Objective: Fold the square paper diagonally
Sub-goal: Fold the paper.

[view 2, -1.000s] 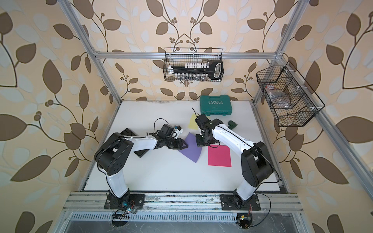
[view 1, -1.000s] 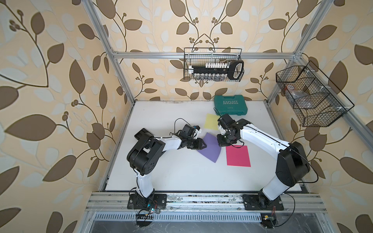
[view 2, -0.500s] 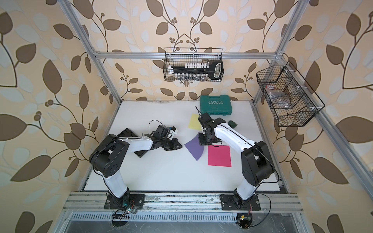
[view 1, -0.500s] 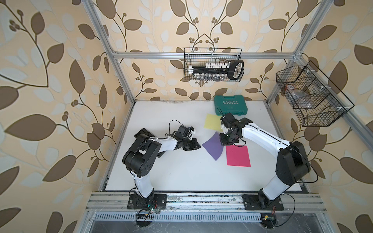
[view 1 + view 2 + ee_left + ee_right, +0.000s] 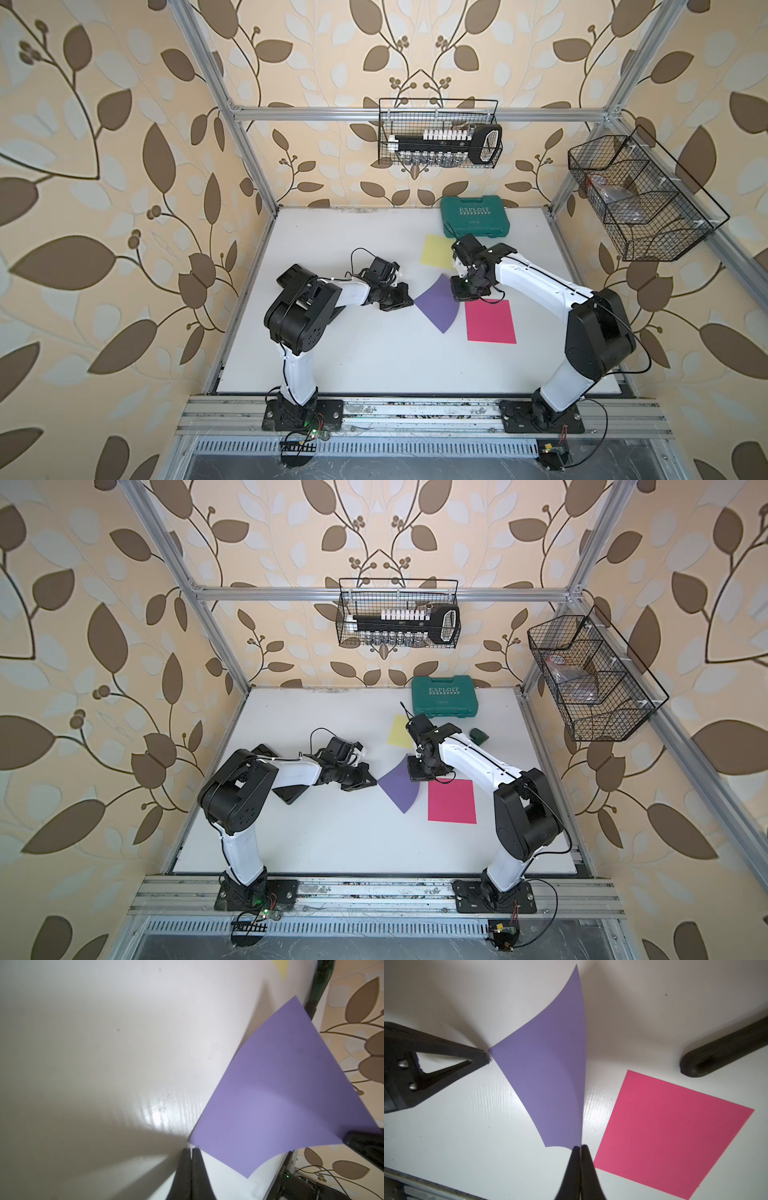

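Right wrist view: right jaws pinch purple paper (image 5: 548,1076), left jaws closed.

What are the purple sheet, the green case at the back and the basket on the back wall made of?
The purple sheet looks like thin matte paper: it bows smoothly where a corner is lifted. The green case is probably moulded plastic: dull finish, rounded corners, pale lettering. The basket is black wire mesh, likely coated metal; wallpaper shows through its grid.
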### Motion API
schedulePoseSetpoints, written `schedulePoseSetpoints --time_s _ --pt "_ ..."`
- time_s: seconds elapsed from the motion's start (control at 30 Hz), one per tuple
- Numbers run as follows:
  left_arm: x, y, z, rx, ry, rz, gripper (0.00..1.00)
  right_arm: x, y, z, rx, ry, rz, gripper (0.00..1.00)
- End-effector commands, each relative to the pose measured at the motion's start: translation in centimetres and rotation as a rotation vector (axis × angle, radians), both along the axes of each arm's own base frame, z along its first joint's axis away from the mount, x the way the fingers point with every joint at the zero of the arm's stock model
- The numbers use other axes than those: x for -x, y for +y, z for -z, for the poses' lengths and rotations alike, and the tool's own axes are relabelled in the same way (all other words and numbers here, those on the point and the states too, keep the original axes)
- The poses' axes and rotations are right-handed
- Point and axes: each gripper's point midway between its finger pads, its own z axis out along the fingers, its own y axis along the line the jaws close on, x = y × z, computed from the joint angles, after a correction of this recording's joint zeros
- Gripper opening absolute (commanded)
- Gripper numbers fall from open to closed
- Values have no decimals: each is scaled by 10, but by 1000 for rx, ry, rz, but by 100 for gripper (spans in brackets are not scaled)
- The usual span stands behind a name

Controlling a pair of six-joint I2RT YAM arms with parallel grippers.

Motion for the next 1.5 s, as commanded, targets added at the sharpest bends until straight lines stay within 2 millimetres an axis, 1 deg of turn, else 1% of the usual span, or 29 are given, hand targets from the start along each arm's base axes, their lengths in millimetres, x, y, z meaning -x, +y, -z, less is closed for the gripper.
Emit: schedulePoseSetpoints --time_s 0.0,0.2,0.37,0.53,0.7,0.87,0.93,1.03,1.27,1.47 --pt "-4 -13 -11 31 -21 24 3 -1 1 0 20 8 -11 0" --pt "-3 -15 -14 32 -29 37 3 -1 3 3 35 13 -19 0" --pt "1 -14 -7 17 -12 45 2 -3 13 -3 38 0 -39 0" --pt "5 -12 -2 13 -4 49 2 -6 34 -7 37 -6 -74 0" --pt "8 -10 1 0 -4 57 2 -3 63 -4 -18 11 -106 0" --pt "10 -8 2 -7 -3 58 2 5 91 7 -88 49 -133 0" --pt "11 -7 1 -9 -2 57 2 8 98 13 -103 66 -138 0" --pt "11 -5 -1 -10 -2 49 2 8 101 22 -97 78 -137 0" --pt "10 1 -7 7 9 35 3 6 109 31 -116 93 -137 0" --pt "8 8 -16 36 8 11 6 6 111 40 -115 111 -127 0"
